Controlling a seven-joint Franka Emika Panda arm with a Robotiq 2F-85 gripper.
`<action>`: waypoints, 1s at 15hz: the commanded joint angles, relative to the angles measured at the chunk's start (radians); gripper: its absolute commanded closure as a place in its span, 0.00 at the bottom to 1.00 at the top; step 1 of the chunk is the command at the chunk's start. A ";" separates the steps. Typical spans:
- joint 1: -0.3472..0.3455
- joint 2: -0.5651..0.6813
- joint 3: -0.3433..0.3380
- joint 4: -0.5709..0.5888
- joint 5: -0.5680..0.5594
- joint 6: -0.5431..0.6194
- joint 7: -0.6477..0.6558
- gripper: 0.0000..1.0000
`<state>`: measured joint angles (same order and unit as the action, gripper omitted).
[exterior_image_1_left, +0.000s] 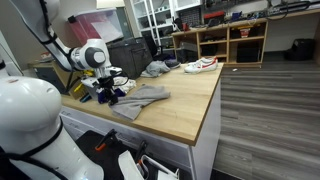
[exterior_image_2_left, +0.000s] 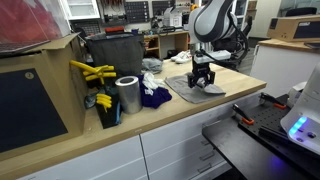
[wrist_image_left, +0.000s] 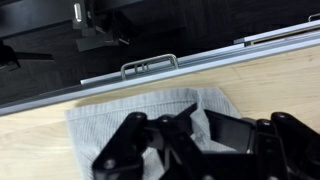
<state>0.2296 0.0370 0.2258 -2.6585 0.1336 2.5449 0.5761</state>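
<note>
The grey cloth (exterior_image_2_left: 182, 89) lies partly raised near the edge of the tabletop (exterior_image_2_left: 185, 112). The jaws stand closed together a little above the tabletop, at its raised part; whether they pinch a fold, I cannot tell. Just beside it lies a dark blue cloth (exterior_image_2_left: 155, 97), then a metal can (exterior_image_2_left: 127, 95). A white shoe (exterior_image_1_left: 200, 65) is well apart.

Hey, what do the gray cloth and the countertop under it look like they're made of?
Gray cloth: soft fabric, likely knit, matte; it lies limp and rumpled. Countertop: light wood or wood veneer, smooth satin finish; grain streaks show.
</note>
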 joint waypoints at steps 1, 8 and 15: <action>0.006 0.072 0.002 0.011 0.042 0.145 -0.009 1.00; 0.027 0.204 -0.015 0.023 0.044 0.291 -0.005 1.00; -0.008 0.149 -0.023 0.044 0.084 0.189 -0.056 0.45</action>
<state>0.2409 0.2428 0.2083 -2.6292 0.1695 2.7892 0.5727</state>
